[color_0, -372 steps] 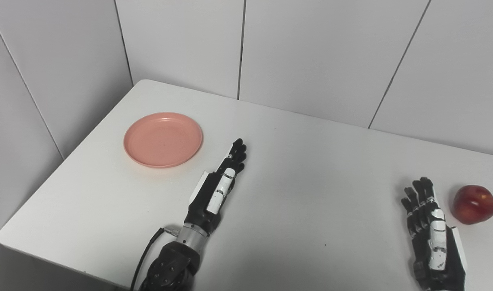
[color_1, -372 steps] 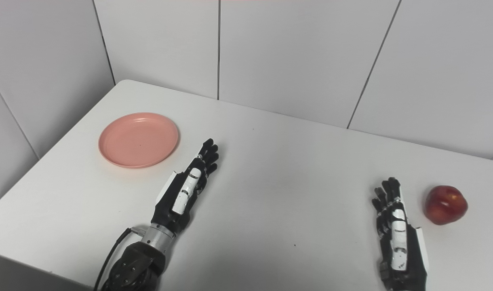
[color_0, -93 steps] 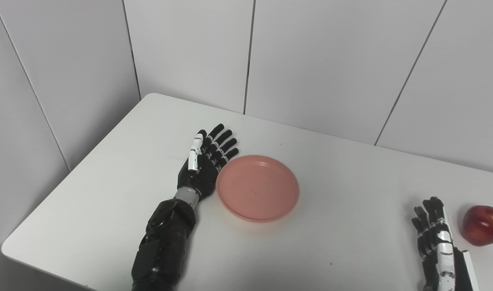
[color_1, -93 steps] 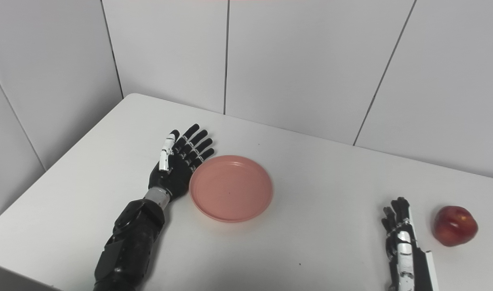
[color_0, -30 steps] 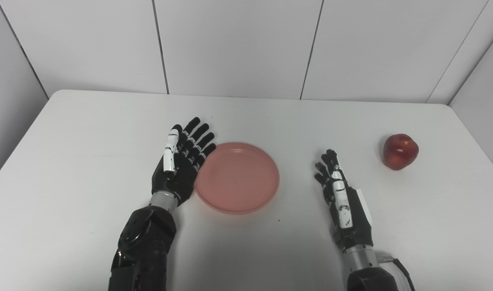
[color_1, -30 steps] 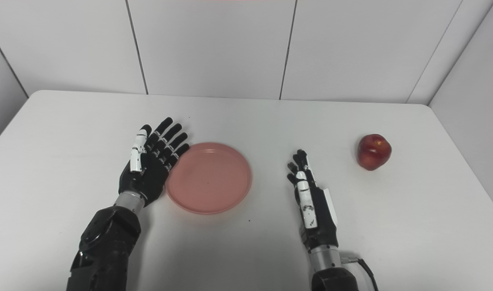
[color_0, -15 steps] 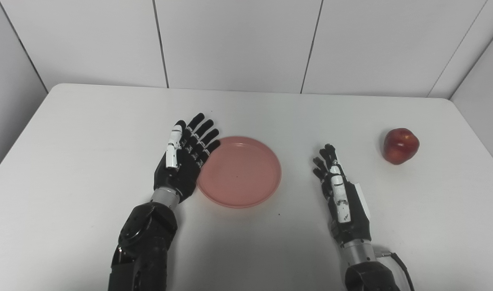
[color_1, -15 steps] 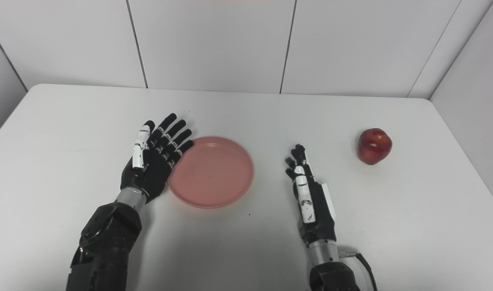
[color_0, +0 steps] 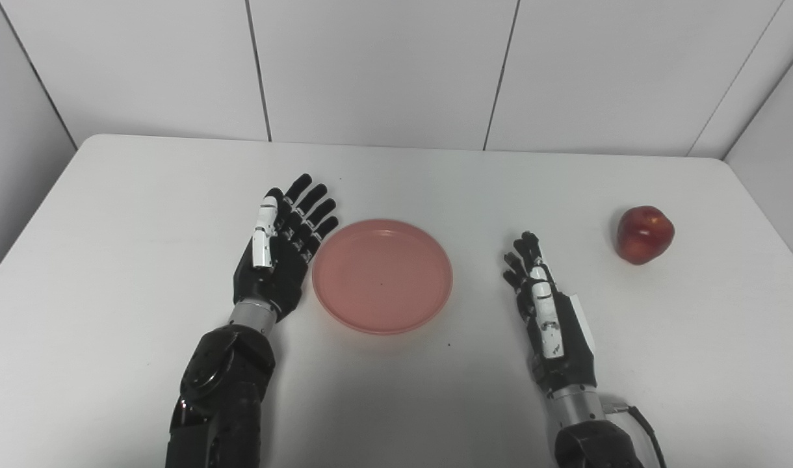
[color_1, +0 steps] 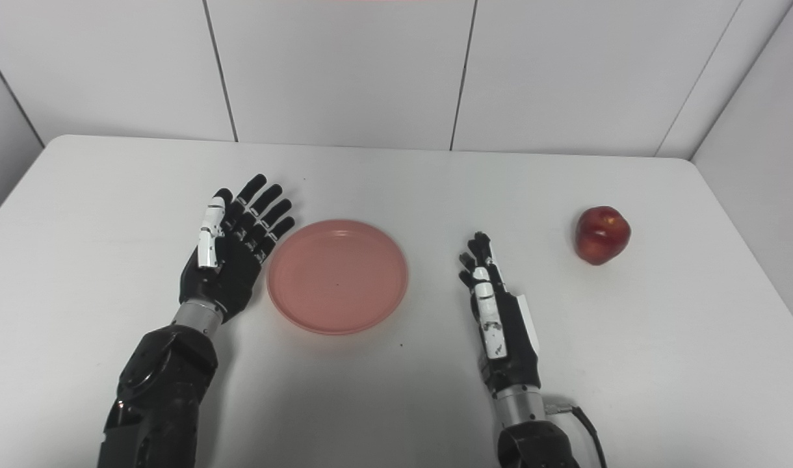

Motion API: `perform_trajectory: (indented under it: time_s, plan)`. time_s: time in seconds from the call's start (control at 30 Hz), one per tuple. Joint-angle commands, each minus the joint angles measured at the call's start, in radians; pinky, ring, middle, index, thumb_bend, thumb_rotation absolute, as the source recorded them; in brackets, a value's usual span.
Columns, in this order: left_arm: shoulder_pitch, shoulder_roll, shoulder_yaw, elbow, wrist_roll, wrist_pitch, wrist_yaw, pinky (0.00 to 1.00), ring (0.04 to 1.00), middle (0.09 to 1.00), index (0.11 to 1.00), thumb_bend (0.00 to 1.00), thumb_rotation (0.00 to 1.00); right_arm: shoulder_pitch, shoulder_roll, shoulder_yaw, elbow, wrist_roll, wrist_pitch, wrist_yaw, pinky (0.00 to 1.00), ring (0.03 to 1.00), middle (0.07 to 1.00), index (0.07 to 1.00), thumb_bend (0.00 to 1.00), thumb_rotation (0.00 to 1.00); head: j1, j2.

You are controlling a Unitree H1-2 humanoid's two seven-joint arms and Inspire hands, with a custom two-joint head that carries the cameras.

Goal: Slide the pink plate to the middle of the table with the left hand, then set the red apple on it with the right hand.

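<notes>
a white desk [color_0: 110, 273] seen from above, set against pale wall panels. a pink plate [color_0: 382, 275] lies flat near the middle of the desk, empty. the left hand [color_0: 281, 250] rests just beside the plate's left rim, palm turned toward it, fingers spread wide and holding nothing; a thin gap shows between hand and rim, so they look apart. the right hand [color_0: 547, 304] lies on its edge to the right of the plate, near but not touching it, fingers straight and close together, also holding nothing. a red apple [color_0: 645, 234] sits upright on the desk well to the right, beyond the right hand, near the desk's right edge. judging from this, the plate seems placed, and the step in hand is the apple. to do it well, the right hand should travel out to the right and a little away from the robot, open its fingers wider than the fruit, and close around its widest part with the thumb opposite the fingers, since a round smooth apple can roll off if nudged from one side. it should lift it clear of the desk, carry it over the plate's raised rim, and lower it onto the centre before letting go, so it does not roll. the left hand is best kept away from the plate.
</notes>
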Motion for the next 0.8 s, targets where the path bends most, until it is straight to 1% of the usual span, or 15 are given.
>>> perform_trajectory:
  time_s: [0.0,0.1,0.17,0.23,0.27,0.3,0.33,0.37,0.4,0.43,0.47,0.53,0.6,0.67,0.77]
  plan:
    - [-0.018,0.003,0.002,-0.041,-0.001,-0.044,-0.023,0.89,0.882,0.884,0.871,0.35,1.00,0.000,-0.006,-0.005,-0.008,0.004,-0.022,0.003,0.98,0.964,0.984,0.991,0.39,1.00,-0.001,0.000]
    - [-0.014,0.007,0.004,-0.039,-0.006,-0.050,-0.029,0.89,0.885,0.886,0.873,0.35,1.00,-0.004,-0.011,-0.008,-0.015,-0.012,-0.033,-0.004,0.98,0.968,0.988,0.996,0.41,1.00,-0.007,-0.001]
    - [-0.011,0.009,0.004,-0.037,-0.007,-0.054,-0.034,0.90,0.888,0.889,0.878,0.36,1.00,-0.005,-0.012,-0.012,-0.028,-0.031,-0.028,-0.017,0.97,0.949,0.970,0.978,0.42,1.00,-0.008,-0.001]
    - [-0.010,0.009,0.006,-0.035,-0.006,-0.056,-0.033,0.90,0.887,0.889,0.878,0.36,1.00,-0.009,-0.025,-0.014,-0.048,-0.082,-0.024,-0.033,0.95,0.937,0.962,0.972,0.44,1.00,-0.010,-0.002]
    - [-0.009,0.007,0.007,-0.035,-0.006,-0.057,-0.032,0.90,0.886,0.888,0.877,0.36,1.00,-0.011,-0.032,-0.017,-0.066,-0.106,-0.006,-0.041,0.96,0.937,0.960,0.970,0.46,1.00,-0.010,-0.002]
    - [-0.009,0.007,0.007,-0.033,-0.006,-0.060,-0.033,0.90,0.886,0.886,0.876,0.36,1.00,-0.016,-0.040,-0.020,-0.082,-0.143,-0.002,-0.053,0.98,0.948,0.957,0.963,0.53,0.99,-0.010,-0.002]
    - [-0.008,0.008,0.008,-0.031,-0.005,-0.063,-0.034,0.90,0.887,0.887,0.876,0.35,1.00,-0.022,-0.048,-0.024,-0.095,-0.180,-0.003,-0.065,0.97,0.944,0.951,0.959,0.55,0.97,-0.018,-0.004]
    - [-0.008,0.008,0.009,-0.030,-0.003,-0.064,-0.033,0.89,0.885,0.885,0.875,0.35,1.00,-0.031,-0.057,-0.029,-0.110,-0.216,0.000,-0.076,0.92,0.937,0.943,0.947,0.54,0.90,-0.020,-0.004]
    - [-0.008,0.008,0.009,-0.031,-0.001,-0.063,-0.030,0.89,0.883,0.884,0.874,0.35,1.00,-0.040,-0.072,-0.032,-0.128,-0.263,0.009,-0.084,0.90,0.934,0.942,0.943,0.53,0.88,-0.020,-0.004]
    - [-0.008,0.007,0.010,-0.031,0.000,-0.063,-0.028,0.89,0.882,0.884,0.873,0.35,1.00,-0.053,-0.091,-0.036,-0.145,-0.316,0.017,-0.090,0.87,0.928,0.940,0.941,0.53,0.87,-0.020,-0.004]
    - [-0.008,0.006,0.010,-0.032,0.000,-0.062,-0.027,0.89,0.882,0.884,0.873,0.35,1.00,-0.064,-0.109,-0.039,-0.161,-0.363,0.025,-0.094,0.83,0.908,0.931,0.935,0.55,0.89,-0.020,-0.004]
    - [-0.007,0.006,0.013,-0.028,-0.002,-0.065,-0.028,0.89,0.880,0.883,0.871,0.34,1.00,-0.086,-0.137,-0.053,-0.189,-0.430,0.037,-0.101,0.82,0.896,0.922,0.927,0.56,0.89,-0.041,-0.008]
    - [-0.006,0.007,0.014,-0.025,-0.005,-0.066,-0.031,0.90,0.881,0.884,0.870,0.34,1.00,-0.108,-0.153,-0.066,-0.213,-0.463,0.054,-0.104,0.81,0.882,0.910,0.917,0.58,0.88,-0.046,-0.009]
    - [-0.004,0.008,0.016,-0.022,-0.007,-0.066,-0.034,0.90,0.883,0.887,0.873,0.34,1.00,-0.134,-0.169,-0.081,-0.235,-0.477,0.074,-0.101,0.79,0.872,0.900,0.903,0.58,0.79,-0.053,-0.011]
    - [-0.001,0.009,0.018,-0.022,-0.007,-0.066,-0.037,0.90,0.885,0.888,0.873,0.34,1.00,-0.163,-0.189,-0.095,-0.254,-0.487,0.102,-0.087,0.78,0.868,0.897,0.898,0.59,0.77,-0.064,-0.012]
